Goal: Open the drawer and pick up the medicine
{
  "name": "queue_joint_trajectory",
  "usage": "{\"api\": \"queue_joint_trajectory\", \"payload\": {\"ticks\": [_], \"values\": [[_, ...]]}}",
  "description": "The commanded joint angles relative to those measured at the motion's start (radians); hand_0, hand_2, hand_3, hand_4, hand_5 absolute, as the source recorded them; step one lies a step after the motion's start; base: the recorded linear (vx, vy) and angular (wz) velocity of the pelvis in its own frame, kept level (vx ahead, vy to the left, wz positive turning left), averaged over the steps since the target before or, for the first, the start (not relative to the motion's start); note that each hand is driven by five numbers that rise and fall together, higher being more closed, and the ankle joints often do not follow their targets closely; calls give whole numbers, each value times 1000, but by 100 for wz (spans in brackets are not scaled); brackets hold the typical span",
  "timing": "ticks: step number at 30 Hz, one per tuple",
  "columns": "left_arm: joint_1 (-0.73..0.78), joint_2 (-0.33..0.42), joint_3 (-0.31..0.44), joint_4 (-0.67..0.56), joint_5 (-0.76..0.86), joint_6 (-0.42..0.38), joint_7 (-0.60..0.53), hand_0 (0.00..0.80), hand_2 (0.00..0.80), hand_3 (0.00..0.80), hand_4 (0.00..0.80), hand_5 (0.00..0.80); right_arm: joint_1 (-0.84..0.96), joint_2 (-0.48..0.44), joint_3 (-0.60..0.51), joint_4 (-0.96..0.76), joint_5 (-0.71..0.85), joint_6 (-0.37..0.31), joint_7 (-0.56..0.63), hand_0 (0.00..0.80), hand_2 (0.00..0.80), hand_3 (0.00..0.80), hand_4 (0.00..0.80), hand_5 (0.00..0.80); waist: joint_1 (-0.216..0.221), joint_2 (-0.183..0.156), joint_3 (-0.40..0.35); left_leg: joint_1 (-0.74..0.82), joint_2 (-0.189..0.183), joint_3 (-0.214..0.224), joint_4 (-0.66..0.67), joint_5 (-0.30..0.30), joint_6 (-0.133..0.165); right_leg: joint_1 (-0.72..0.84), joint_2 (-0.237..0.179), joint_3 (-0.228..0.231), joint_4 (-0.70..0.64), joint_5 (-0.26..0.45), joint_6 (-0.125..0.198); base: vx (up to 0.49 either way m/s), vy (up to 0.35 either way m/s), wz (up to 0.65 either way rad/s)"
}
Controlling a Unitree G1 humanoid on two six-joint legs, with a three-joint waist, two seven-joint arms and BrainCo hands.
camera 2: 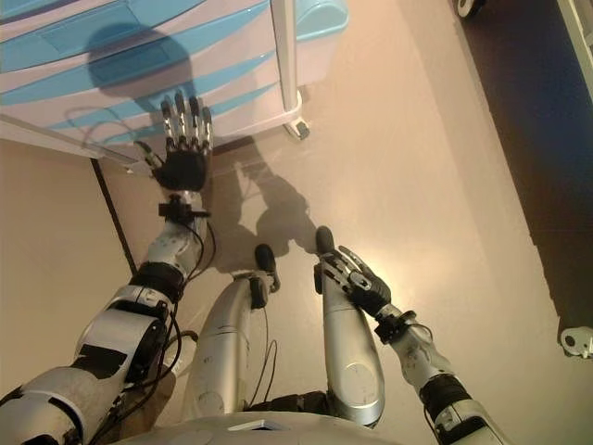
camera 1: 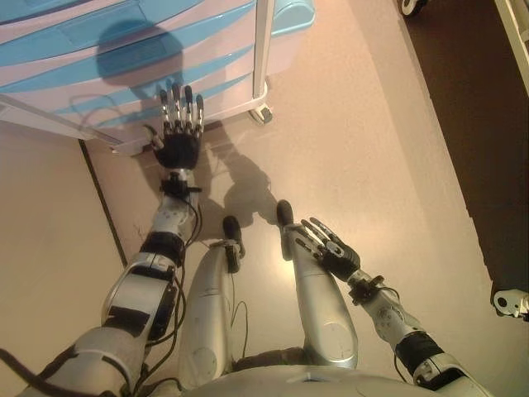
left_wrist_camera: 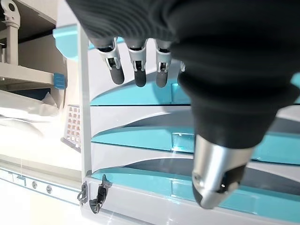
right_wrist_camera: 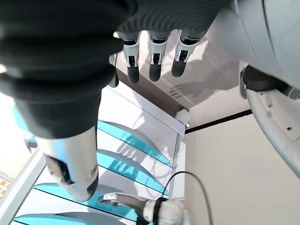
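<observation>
A white drawer cabinet (camera 1: 124,58) with turquoise drawer fronts stands on the floor ahead at the upper left; its drawers (left_wrist_camera: 154,136) look closed. My left hand (camera 1: 179,132) is stretched out open, fingers straight, just in front of the lower drawers and a little short of them. My right hand (camera 1: 326,244) hangs open low at the right, beside my leg and far from the cabinet. No medicine shows in any view.
The cabinet rests on a small caster (camera 1: 261,113) at its near corner. A dark seam (camera 1: 103,203) runs along the floor at the left. A dark floor strip (camera 1: 471,124) lies at the right, with a wheeled base (camera 1: 510,302) at its edge.
</observation>
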Motion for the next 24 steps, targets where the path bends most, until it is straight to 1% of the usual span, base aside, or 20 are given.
{"api": "queue_joint_trajectory", "payload": {"ticks": [1, 5, 9, 18, 24], "values": [[-30, 38, 25, -59, -18, -45, 16, 0, 0, 0, 0, 0, 113, -23, 69, 1, 7, 22, 37, 0, 0, 0, 0, 0, -8, 35, -17, 25, -20, 4, -108, -42, -12, -20, 23, -30, 98, -104, -30, 8, 47, -1], [-81, 68, 19, -32, -30, -71, 25, 0, 0, 0, 0, 0, 118, -33, 70, 16, 3, 7, 57, 0, 0, 0, 0, 0, -21, 37, -17, 17, -19, 15, -111, -44, -11, -30, 23, -26, 83, -95, -31, 7, 44, -6], [-111, 92, 24, -18, -63, -74, 37, 0, 0, 0, 0, 0, 123, -37, 70, 23, 1, 0, 67, 0, 0, 0, 0, 0, -25, 38, -17, 7, -19, 19, -104, -49, -8, -41, 24, -23, 82, -92, -32, 7, 27, -5], [-159, 119, 92, 26, -76, -66, 47, 0, 0, 0, 0, 0, 124, -35, 68, 56, 1, -17, 96, 0, 0, 0, 0, 0, -28, 28, -17, -3, -17, 18, -96, -57, -7, -44, 26, -22, 66, -86, -33, 0, 0, 0], [-159, 112, 130, 10, -76, -74, 32, 0, 0, 0, 0, 0, 127, -27, 68, 65, 4, -27, 100, 0, 0, 0, 0, 0, -22, 21, -17, -9, -16, 12, -87, -65, -5, -43, 28, -25, 64, -86, -34, 0, 0, 0]]}}
